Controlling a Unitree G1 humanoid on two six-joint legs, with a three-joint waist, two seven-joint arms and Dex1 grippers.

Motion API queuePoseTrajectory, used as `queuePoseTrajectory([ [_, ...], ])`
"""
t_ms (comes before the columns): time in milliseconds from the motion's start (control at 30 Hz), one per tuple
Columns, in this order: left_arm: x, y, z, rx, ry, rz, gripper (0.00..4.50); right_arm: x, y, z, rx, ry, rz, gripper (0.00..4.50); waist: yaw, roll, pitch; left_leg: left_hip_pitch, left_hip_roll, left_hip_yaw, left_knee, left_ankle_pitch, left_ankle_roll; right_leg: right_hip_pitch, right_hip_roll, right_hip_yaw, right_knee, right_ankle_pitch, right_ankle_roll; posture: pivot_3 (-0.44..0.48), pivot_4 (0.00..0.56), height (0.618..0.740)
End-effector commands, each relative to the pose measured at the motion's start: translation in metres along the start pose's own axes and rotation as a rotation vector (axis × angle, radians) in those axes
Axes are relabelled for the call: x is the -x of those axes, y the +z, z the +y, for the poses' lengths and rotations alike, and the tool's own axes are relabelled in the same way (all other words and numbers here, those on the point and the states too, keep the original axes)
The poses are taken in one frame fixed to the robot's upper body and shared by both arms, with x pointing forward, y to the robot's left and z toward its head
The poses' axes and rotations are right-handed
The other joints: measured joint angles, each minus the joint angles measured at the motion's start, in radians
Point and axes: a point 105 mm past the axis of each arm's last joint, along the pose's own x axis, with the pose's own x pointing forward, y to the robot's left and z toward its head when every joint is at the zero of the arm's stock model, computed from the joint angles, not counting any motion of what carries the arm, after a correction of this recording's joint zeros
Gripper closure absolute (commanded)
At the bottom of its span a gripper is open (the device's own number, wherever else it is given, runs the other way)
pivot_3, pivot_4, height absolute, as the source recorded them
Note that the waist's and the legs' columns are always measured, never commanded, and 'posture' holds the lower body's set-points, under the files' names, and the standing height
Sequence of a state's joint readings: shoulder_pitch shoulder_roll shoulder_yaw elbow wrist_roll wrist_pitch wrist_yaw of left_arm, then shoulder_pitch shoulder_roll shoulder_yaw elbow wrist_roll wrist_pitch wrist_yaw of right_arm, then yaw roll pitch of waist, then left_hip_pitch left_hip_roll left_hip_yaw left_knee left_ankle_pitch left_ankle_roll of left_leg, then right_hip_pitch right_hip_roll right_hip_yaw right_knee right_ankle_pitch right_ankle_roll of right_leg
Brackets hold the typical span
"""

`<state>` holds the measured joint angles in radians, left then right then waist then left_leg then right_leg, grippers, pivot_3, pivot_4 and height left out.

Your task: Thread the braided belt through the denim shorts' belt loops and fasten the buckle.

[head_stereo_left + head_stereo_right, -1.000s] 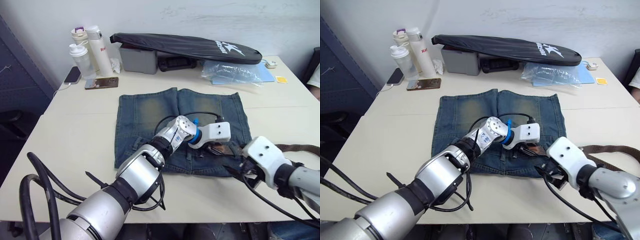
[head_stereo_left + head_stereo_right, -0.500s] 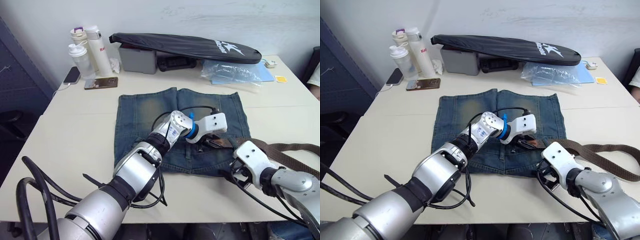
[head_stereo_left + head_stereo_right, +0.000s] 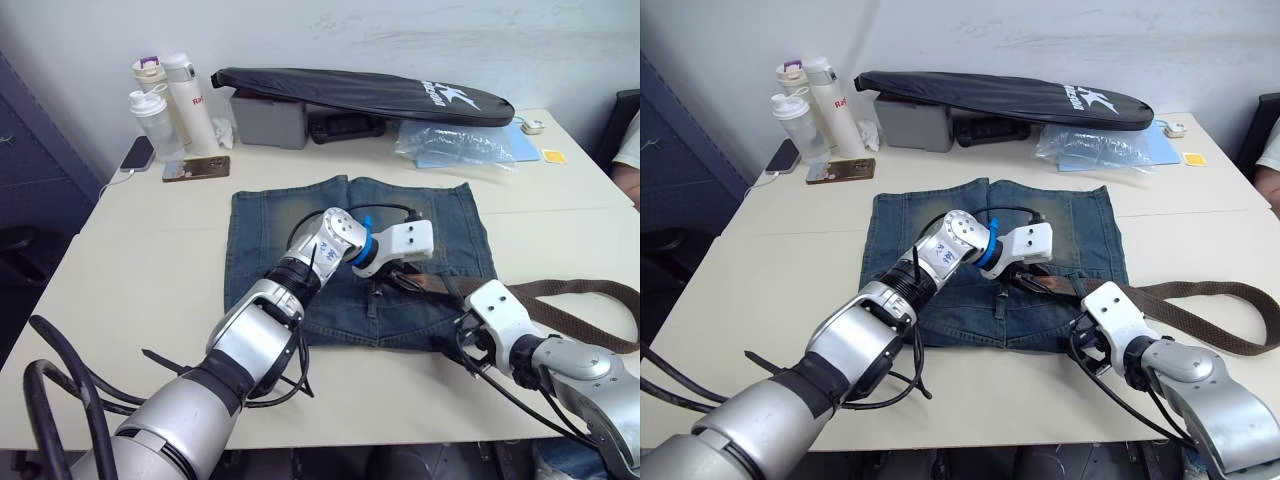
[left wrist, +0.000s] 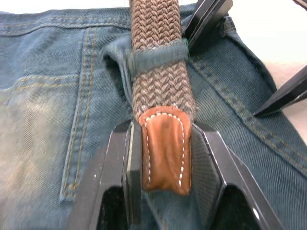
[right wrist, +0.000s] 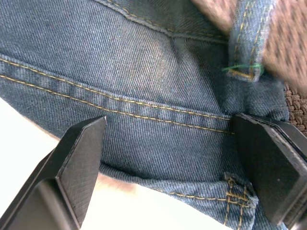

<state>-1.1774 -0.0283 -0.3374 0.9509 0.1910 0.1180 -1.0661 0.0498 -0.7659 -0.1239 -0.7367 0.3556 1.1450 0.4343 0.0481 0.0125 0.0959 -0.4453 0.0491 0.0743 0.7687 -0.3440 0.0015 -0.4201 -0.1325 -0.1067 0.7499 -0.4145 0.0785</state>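
Left hand point(image 4: 163, 158) clamps the tan leather tip of the brown braided belt point(image 4: 160, 62), already through one blue denim belt loop point(image 4: 156, 55) on the faded denim shorts point(image 3: 300, 230). Right hand point(image 5: 172, 167) stands apart at the waistband. Remaining loops and buckling seem undone.

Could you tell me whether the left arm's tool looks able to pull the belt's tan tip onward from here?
Probably yes: the left tool is shut on the braided belt at its tan tip, just past a belt loop, with bare denim shorts ahead.

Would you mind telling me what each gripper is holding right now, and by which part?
The left gripper pinches the braided belt by its tan leather tip. The right gripper is open over the denim shorts, holding nothing.
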Motion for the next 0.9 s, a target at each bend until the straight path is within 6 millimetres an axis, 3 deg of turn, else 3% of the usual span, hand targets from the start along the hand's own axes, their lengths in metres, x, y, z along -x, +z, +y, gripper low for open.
queuePoseTrajectory([
  [33, 0.012, 0.006, 0.005, -0.019, 0.043, -0.017, 3.41, -0.004, -0.016, -0.009, -0.060, -0.045, 0.071, 0.00, 0.000, -0.001, -0.001, 0.000, 0.000, 0.000, 0.000, 0.000, 0.000, 0.000, 0.000, 0.000, 0.000, 0.000, 0.000, 0.000, 0.150, 0.622],
  [267, 0.031, -0.007, -0.002, 0.027, 0.064, -0.013, 3.41, -0.005, -0.017, -0.009, -0.071, -0.051, 0.078, 0.00, -0.001, -0.004, -0.003, 0.001, 0.000, 0.000, 0.000, -0.001, 0.001, 0.000, 0.000, 0.000, 0.001, 0.000, 0.000, 0.000, 0.150, 0.622],
  [533, 0.037, 0.006, -0.014, 0.091, 0.037, -0.089, 3.41, -0.003, -0.006, -0.004, -0.011, -0.015, 0.036, 0.00, -0.001, -0.005, -0.004, 0.002, 0.000, 0.000, 0.000, -0.001, 0.001, 0.000, 0.000, 0.001, 0.001, 0.000, 0.000, 0.000, 0.150, 0.622],
  [600, 0.038, 0.005, -0.015, 0.096, 0.032, -0.082, 2.42, 0.000, -0.002, -0.003, -0.008, 0.000, 0.023, 0.00, -0.001, -0.005, -0.004, 0.001, 0.000, 0.000, -0.001, -0.001, 0.001, 0.000, 0.000, 0.001, 0.000, 0.000, 0.000, 0.000, 0.150, 0.622],
  [633, 0.038, 0.005, -0.015, 0.100, 0.031, -0.083, 2.18, 0.002, 0.000, -0.002, -0.005, 0.007, 0.015, 0.00, 0.000, -0.005, -0.004, 0.001, 0.000, 0.000, -0.001, -0.001, 0.001, 0.001, -0.001, 0.001, 0.001, 0.000, 0.000, 0.000, 0.150, 0.622],
  [800, 0.055, 0.004, -0.016, 0.089, 0.010, -0.064, 0.16, 0.023, 0.014, -0.001, -0.013, 0.050, -0.058, 0.00, 0.002, -0.005, -0.004, -0.001, 0.000, 0.000, -0.001, -0.001, 0.001, -0.005, 0.000, 0.001, 0.002, 0.000, 0.000, 0.000, 0.150, 0.622],
  [900, 0.072, 0.004, -0.011, 0.078, 0.034, -0.058, 0.06, 0.031, 0.022, 0.002, -0.053, 0.087, -0.114, 0.00, 0.002, -0.005, -0.004, -0.003, 0.000, 0.000, -0.001, 0.000, 0.002, -0.006, 0.000, 0.002, 0.002, 0.000, 0.000, 0.000, 0.150, 0.622],
])
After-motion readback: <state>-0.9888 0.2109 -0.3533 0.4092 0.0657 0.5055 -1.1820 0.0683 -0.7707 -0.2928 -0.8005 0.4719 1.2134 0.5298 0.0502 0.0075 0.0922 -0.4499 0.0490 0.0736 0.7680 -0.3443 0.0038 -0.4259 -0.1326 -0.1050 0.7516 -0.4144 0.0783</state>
